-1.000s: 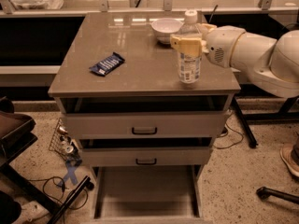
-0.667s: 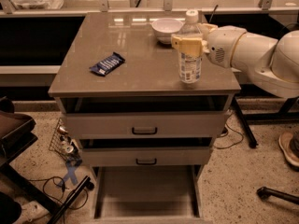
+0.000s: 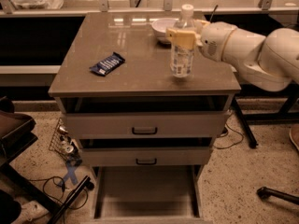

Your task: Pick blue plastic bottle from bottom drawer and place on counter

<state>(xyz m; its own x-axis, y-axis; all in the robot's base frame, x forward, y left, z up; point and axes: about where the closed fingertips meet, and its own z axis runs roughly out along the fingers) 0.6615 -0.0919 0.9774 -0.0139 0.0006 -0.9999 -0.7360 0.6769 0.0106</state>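
The gripper (image 3: 182, 38), jaws closed around the blue plastic bottle (image 3: 181, 64), holds it upright between them, base seemingly on the counter (image 3: 135, 45), probably steadying it for release, above the open bottom drawer (image 3: 145, 192).

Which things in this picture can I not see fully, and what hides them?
Camera view:
- Small clear plastic bottle: its middle is covered by the gripper, which is at it on the glossy grey-brown counter.
- White bowl: partly behind the bottle.
- Open bottom drawer: front cut by the lower edge.
- Flat blue snack wrapper: print too small.
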